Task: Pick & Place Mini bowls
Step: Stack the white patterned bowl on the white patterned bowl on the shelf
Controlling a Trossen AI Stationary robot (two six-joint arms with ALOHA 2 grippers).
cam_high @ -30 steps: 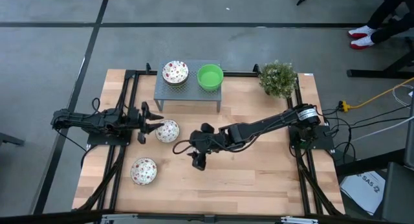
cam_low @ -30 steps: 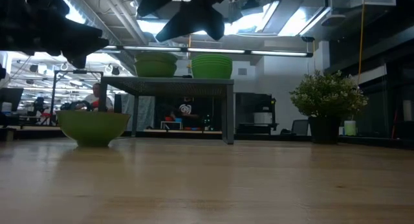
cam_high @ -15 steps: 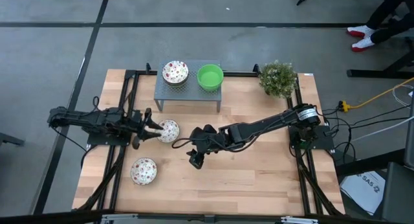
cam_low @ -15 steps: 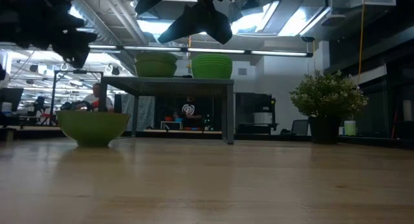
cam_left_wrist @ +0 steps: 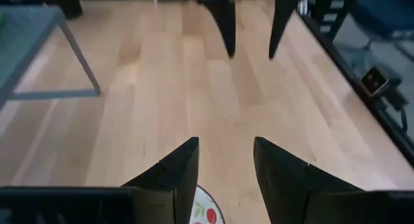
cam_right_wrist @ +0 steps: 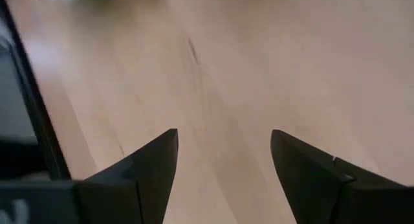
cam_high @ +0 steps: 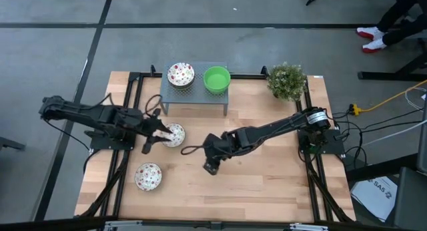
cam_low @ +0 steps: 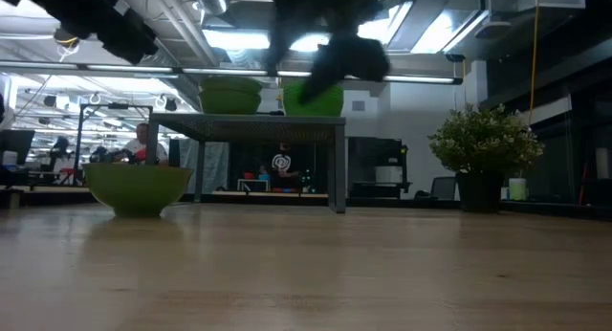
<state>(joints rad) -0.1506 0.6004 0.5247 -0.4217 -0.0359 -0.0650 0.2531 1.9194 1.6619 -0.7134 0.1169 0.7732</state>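
Two speckled mini bowls lie on the table, one (cam_high: 173, 134) just right of my left gripper and one (cam_high: 148, 176) nearer the near-left corner. Another speckled bowl (cam_high: 181, 74) and a green one (cam_high: 216, 79) sit on the grey shelf (cam_high: 193, 92). My left gripper (cam_high: 160, 131) is open over the left rim of the nearer bowl, a sliver of which (cam_left_wrist: 204, 211) shows between its fingers. My right gripper (cam_high: 212, 165) hangs open over bare wood at mid-table. In the low view that table bowl (cam_low: 137, 187) looks green from outside.
A small bushy plant (cam_high: 287, 81) stands at the far right corner. Black frame rails (cam_high: 127, 151) run along the table's left and right sides. Bare wood (cam_high: 267, 177) lies between the right gripper and the near edge. A person's shoes (cam_high: 373, 37) show beyond the table.
My left gripper has moved slightly toward the near edge, still by the speckled bowl's left rim, staying open. My right gripper has shifted a little toward the table's right and sunk lower. No bowl has moved.
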